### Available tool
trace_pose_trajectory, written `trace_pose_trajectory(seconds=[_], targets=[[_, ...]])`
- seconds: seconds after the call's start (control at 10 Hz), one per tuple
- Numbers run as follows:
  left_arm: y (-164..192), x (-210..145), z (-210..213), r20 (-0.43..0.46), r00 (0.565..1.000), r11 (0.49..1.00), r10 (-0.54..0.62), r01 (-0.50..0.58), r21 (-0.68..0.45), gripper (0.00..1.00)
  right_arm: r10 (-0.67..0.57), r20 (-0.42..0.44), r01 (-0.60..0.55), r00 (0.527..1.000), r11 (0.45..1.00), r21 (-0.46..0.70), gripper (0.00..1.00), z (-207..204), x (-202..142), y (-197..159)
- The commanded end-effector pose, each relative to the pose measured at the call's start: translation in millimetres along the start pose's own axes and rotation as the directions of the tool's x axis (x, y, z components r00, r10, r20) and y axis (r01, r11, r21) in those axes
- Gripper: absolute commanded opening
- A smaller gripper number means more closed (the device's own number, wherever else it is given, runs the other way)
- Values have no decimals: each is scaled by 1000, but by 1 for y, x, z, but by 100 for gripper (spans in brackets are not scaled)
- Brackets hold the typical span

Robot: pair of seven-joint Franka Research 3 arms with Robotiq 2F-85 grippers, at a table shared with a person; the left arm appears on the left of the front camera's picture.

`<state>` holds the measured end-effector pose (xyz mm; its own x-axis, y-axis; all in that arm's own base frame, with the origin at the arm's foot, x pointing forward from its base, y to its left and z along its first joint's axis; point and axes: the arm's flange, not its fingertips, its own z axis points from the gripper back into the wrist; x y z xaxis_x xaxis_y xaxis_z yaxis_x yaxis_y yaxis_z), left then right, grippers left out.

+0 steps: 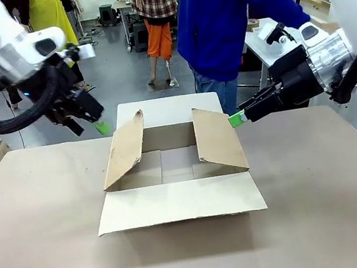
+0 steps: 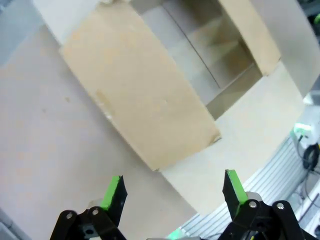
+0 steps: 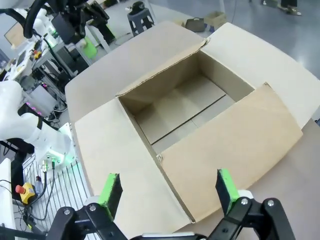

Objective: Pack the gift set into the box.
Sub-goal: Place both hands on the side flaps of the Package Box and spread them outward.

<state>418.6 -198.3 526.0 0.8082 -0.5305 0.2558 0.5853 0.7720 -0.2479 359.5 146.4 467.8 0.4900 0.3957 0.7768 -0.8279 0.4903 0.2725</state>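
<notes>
Beige table [image 1: 49, 263] carrying brown corrugated cardboard box [image 1: 176, 206], four flaps spread open, flanked by left gripper [image 1: 89, 126] and right gripper [image 1: 237, 118], both held wide apart, nothing gripped

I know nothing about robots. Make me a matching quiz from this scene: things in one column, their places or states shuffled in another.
1. large brown corrugated cardboard box
2. left black gripper with green pads
3. right black gripper with green pads
4. person in a blue top

A. at the table's far side
B. open, beside the box's right flap
C. flaps spread, inside bare
D. open, beside the box's left flap

Pairs: 1-C, 2-D, 3-B, 4-A
</notes>
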Motion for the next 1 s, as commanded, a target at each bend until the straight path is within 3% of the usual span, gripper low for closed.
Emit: trace_pose_trajectory(seconds=[0.0, 0.2, 0.6, 0.9], targets=[[-30, 57, -31, -176, 984, 994, -11, 30, 106, 100, -12, 5, 12, 1000, 1000, 2, 100, 3, 2, 0], [-44, 93, -79, -275, 960, 971, 55, 13, 238, 100, -12, 5, 12, 1000, 1000, 2, 100, 3, 2, 0], [-48, 115, -114, -131, 959, 832, 250, -144, 536, 100, -12, 5, 12, 1000, 1000, 2, 100, 3, 2, 0], [-36, 115, -123, -130, 940, 779, 315, -178, 602, 100, -12, 5, 12, 1000, 1000, 2, 100, 3, 2, 0]])
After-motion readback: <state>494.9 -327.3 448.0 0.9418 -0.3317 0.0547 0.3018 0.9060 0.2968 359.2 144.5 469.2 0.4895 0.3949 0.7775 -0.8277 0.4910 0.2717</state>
